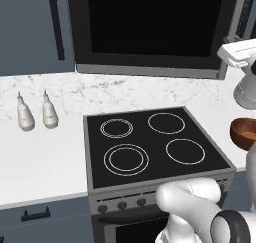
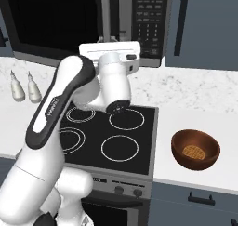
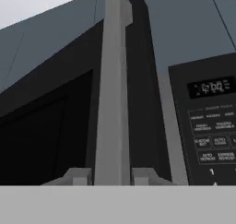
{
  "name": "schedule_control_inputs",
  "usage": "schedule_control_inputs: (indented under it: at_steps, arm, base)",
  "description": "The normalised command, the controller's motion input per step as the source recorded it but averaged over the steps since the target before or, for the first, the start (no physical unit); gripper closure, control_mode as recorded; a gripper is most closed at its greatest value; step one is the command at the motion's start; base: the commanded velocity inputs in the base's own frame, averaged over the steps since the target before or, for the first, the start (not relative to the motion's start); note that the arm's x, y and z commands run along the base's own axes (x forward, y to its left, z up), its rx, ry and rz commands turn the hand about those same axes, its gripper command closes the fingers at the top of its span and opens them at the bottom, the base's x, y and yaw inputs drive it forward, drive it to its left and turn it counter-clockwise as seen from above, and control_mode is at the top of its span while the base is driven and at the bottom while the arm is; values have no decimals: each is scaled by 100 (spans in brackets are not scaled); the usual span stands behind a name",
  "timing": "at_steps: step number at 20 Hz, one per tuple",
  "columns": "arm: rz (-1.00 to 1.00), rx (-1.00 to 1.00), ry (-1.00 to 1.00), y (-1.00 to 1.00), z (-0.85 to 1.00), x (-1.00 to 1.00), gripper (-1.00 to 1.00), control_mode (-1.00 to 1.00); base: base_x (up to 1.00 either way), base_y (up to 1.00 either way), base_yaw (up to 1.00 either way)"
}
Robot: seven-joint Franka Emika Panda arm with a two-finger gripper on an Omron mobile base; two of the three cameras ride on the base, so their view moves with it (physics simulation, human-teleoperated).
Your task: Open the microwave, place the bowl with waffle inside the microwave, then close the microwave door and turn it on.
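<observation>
The fingers (image 3: 109, 176) are closed narrowly on the grey vertical handle (image 3: 110, 94) of the microwave door (image 2: 56, 23), just left of the keypad (image 3: 214, 126). The bowl (image 2: 195, 149) with the waffle (image 2: 194, 151) sits on the counter (image 2: 195, 97), right of the stovetop (image 2: 109, 134).

Lighting was flat and even, rendered, no clear source. White marbled counter (image 1: 45, 152) read bright without glare; the dark glass microwave door (image 1: 150, 24) stayed near black with no reflections. Shadows were faint. Hand view was soft and upscaled: the black keypad strip (image 3: 212, 126) had blurry labels. No edge distortion.
</observation>
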Motion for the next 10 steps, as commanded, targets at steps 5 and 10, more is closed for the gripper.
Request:
schedule_control_inputs:
  at_steps: [5,10]
  arm:
    - [6,-1,0,21,-3,-100,100,-100]
    - [12,-7,1,29,-16,-89,-100,-100]
  base:
    - [0,0,0]
    - [0,0,0]
